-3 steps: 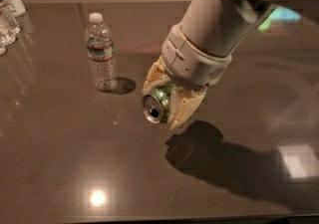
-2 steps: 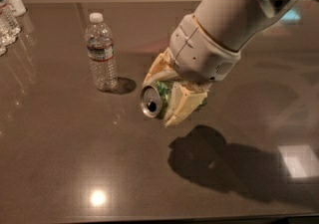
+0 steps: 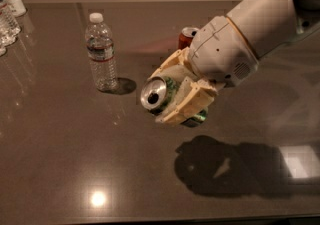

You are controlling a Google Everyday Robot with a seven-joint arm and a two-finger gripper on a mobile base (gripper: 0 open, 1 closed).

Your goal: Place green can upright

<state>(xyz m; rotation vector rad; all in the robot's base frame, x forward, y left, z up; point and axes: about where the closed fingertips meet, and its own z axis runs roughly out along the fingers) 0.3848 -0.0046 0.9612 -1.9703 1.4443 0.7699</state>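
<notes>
The gripper (image 3: 165, 96) hung above the table (image 3: 75, 159), clamped on the green can (image 3: 152, 96), which lay sideways in the air, top facing left. Next, I judged, it needed turning upright, then lowering. A water bottle (image 3: 101, 54) stood left and a red can (image 3: 187, 36) beyond, neither likely in the way.
</notes>
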